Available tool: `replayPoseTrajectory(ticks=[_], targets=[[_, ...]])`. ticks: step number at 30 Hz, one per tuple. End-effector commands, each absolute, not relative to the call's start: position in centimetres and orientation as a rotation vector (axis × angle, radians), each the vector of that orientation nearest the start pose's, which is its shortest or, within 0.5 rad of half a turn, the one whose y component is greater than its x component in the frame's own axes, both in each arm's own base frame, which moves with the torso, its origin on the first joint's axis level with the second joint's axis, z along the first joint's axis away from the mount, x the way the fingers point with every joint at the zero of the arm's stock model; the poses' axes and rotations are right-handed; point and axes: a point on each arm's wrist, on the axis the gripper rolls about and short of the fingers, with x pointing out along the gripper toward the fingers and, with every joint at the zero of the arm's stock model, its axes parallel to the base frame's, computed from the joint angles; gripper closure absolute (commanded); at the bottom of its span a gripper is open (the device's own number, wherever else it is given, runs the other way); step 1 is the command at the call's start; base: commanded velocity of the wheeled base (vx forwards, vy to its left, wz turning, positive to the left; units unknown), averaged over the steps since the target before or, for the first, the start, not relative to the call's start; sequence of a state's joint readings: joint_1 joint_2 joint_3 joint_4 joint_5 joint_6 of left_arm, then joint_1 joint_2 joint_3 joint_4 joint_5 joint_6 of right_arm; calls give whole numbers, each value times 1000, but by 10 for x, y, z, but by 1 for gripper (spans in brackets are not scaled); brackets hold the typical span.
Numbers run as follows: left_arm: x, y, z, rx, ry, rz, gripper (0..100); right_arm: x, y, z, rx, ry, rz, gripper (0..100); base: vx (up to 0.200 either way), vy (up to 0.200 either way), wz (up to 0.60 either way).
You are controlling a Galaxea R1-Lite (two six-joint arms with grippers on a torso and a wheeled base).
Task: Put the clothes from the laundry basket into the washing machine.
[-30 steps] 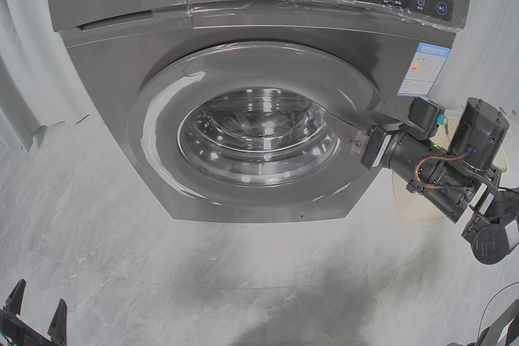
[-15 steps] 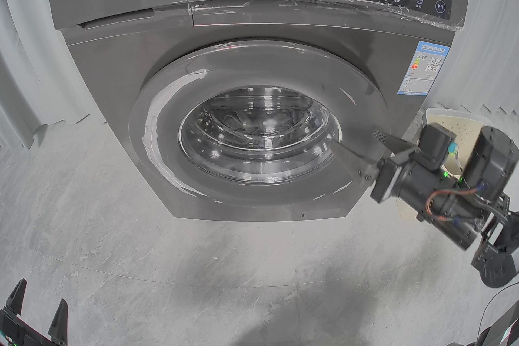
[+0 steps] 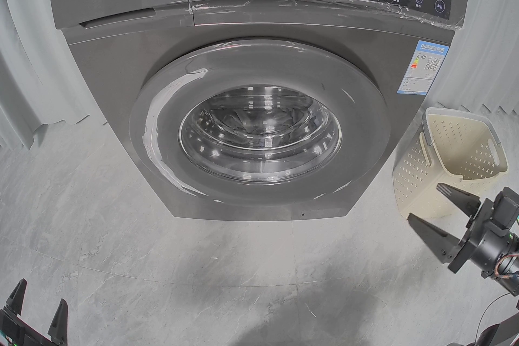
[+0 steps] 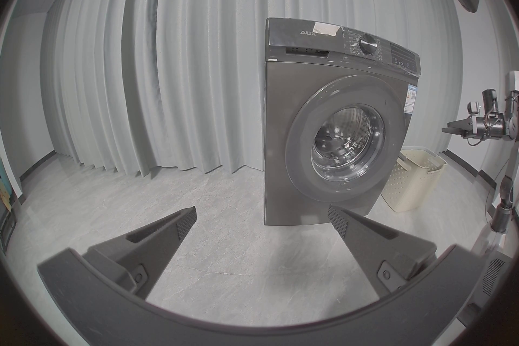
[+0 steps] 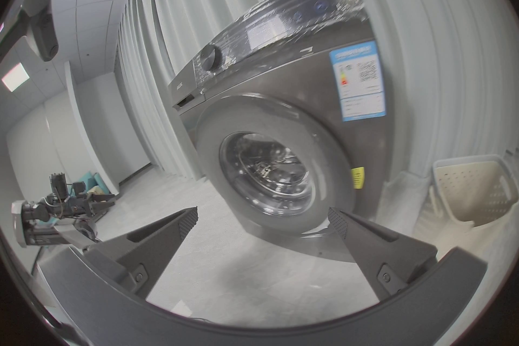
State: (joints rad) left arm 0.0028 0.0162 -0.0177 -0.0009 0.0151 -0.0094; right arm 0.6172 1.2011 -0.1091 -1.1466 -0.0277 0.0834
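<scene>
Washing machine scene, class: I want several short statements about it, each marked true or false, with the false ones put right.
1. The door of the washing machine is shut. True.
2. The laundry basket has perforated walls. True.
3. The laundry basket stands on top of the washing machine. False: it stands on the floor beside the machine, on the robot's right.
4. The right gripper is open and holds nothing. True.
5. The left gripper is shut on a piece of clothing. False: it is open and empty, low on the robot's left.
</scene>
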Motion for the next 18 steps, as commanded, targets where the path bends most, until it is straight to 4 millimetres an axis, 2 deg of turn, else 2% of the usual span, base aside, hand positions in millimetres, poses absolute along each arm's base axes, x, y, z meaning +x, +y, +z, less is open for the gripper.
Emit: replayPoseTrajectory(ticks=[1, 2, 4, 10, 14, 16, 17, 18], targets=[[-23, 0, 76, -12, -2, 18, 0, 88, 40, 163, 70, -134, 416, 0, 0, 0, 0], [-23, 0, 76, -12, -2, 18, 0, 88, 40, 163, 70, -134, 416, 0, 0, 0, 0], [-23, 0, 76, -12, -2, 18, 0, 76, 29, 162, 66, -156, 352, 0, 0, 0, 0], [-23, 0, 76, -12, -2, 18, 0, 52, 13, 155, 57, -159, 237, 0, 0, 0, 0], [-23, 0, 76, -12, -2, 18, 0, 32, 6, 144, 50, -147, 186, 0, 0, 0, 0], [-23, 0, 76, -14, -2, 17, 0, 15, 2, 132, 43, -137, 152, 0, 0, 0, 0], [-23, 0, 76, -14, -2, 17, 0, 15, 2, 132, 43, -137, 152, 0, 0, 0, 0], [-23, 0, 76, -14, -2, 17, 0, 2, 0, 121, 41, -140, 128, 0, 0, 0, 0]])
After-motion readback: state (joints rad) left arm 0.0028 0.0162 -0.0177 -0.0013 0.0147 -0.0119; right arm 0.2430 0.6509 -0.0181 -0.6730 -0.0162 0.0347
